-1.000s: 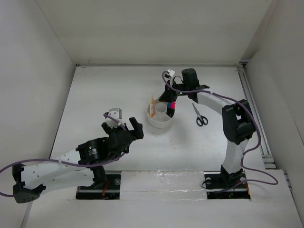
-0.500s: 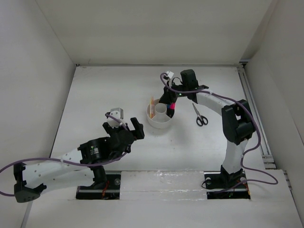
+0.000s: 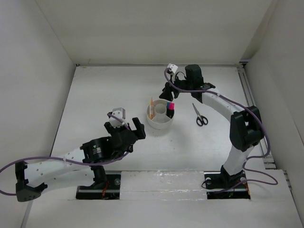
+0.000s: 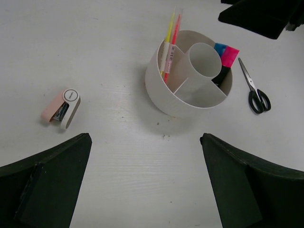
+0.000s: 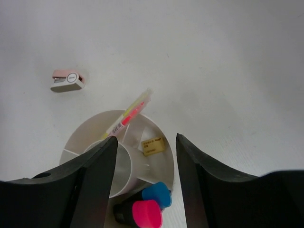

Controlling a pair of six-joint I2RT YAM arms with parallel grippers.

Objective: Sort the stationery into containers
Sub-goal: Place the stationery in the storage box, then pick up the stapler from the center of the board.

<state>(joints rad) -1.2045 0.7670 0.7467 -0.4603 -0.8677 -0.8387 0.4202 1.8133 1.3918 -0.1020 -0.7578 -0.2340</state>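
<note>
1. White-walled booth around a white table [image 3: 95, 95]; round white organizer [image 3: 159, 124] near the middle of it, slightly toward the far edge.
2. Sorting well along, by the look of things: pink-capped marker [image 5: 147, 213] and blue-capped marker [image 5: 156, 194] upright together in one wedge, yellow pen [image 4: 168, 28] and pink pen [image 4: 175, 28] leaning out of another, tan eraser [image 5: 153, 145] flat on the floor of a third, centre cup [image 4: 202, 59] apparently empty.
3. Not yet sorted: black-handled scissors [image 3: 200, 115] flat on the table between the organizer and the right edge, blades closed and aimed at the far edge; small pink-and-white stapler [image 4: 61, 109] on the organizer's other side, toward the left edge.
4. Right gripper [image 3: 167, 92] poised above the organizer's far rim, fingers spread, nothing between them. Reads as the gap between one drop and the next pick.
5. Left gripper [image 3: 135, 129] on the near side of the organizer, likewise spread and empty, facing both organizer and stapler.
6. Likely next: a short swing of the right gripper toward the right edge and down over the scissors. Calls for fingers turned across the handles or blades and lowered right to the tabletop, with little to pinch on so flat a thing. Stapler better placed for the left arm.
7. Organizer itself: low, plain, thin-walled plastic, with partitions running from the round centre tube to the outer wall. Probably light and unanchored, so liable to slide under a careless nudge.
</note>
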